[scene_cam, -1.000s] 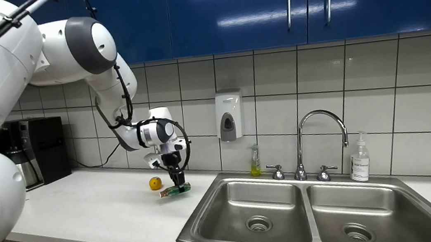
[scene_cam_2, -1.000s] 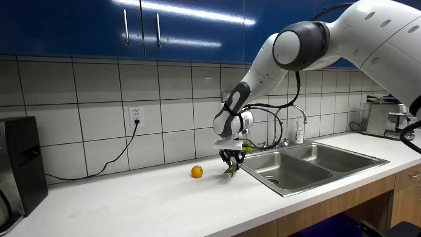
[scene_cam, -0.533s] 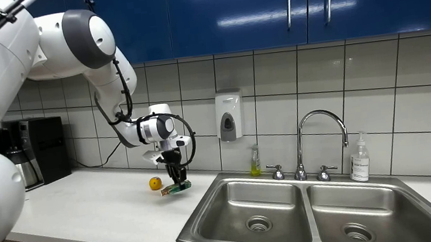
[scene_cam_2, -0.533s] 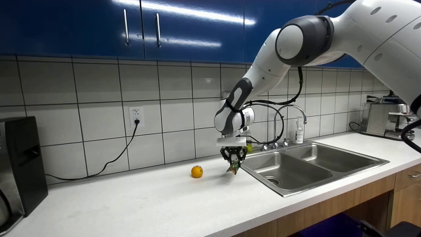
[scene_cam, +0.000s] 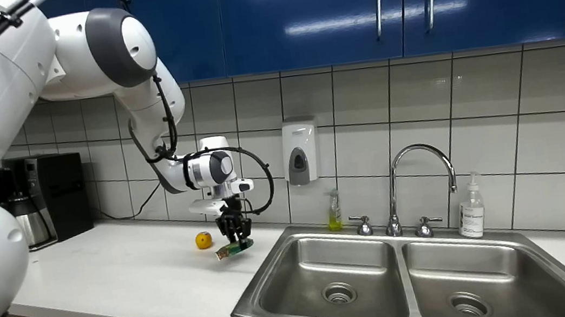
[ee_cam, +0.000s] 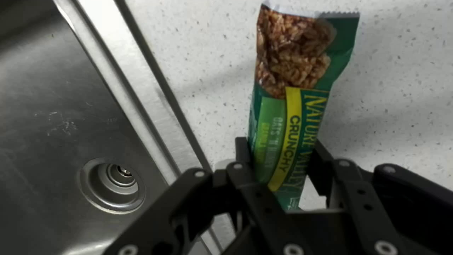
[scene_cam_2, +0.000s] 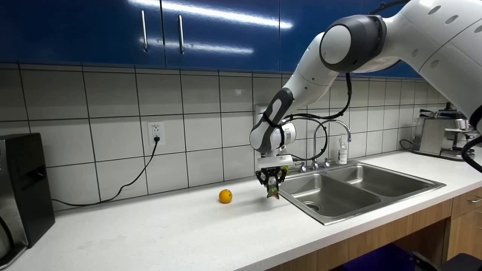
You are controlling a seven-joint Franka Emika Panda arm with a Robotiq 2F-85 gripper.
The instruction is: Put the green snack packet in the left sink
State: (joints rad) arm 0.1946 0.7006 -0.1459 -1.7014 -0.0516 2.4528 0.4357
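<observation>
The green snack packet (ee_cam: pixel 293 117) is a flat green bar wrapper with a granola picture and a yellow band. My gripper (ee_cam: pixel 279 152) is shut on it, one finger at each long side. The packet's lower end is partly hidden by the fingers. In both exterior views the gripper (scene_cam: pixel 239 240) (scene_cam_2: pixel 272 183) holds the packet (scene_cam: pixel 228 251) (scene_cam_2: pixel 273 194) low over the white counter, just left of the sink edge. The left sink (scene_cam: pixel 298 298) is a steel basin with a round drain. It also shows in the other views (scene_cam_2: pixel 335 199) (ee_cam: pixel 46 148).
An orange (scene_cam: pixel 203 240) rests on the counter left of the gripper. A tall faucet (scene_cam: pixel 392 188), a yellow-green bottle (scene_cam: pixel 334 213) and a white pump bottle (scene_cam: pixel 471 215) stand behind the sink. The right basin (scene_cam: pixel 471 264) adjoins. A coffee maker (scene_cam: pixel 61 196) stands far left.
My gripper has moved slightly right toward the sink with the packet held in it. The wrist and packet have turned, so the packet's end points more toward the counter's front.
</observation>
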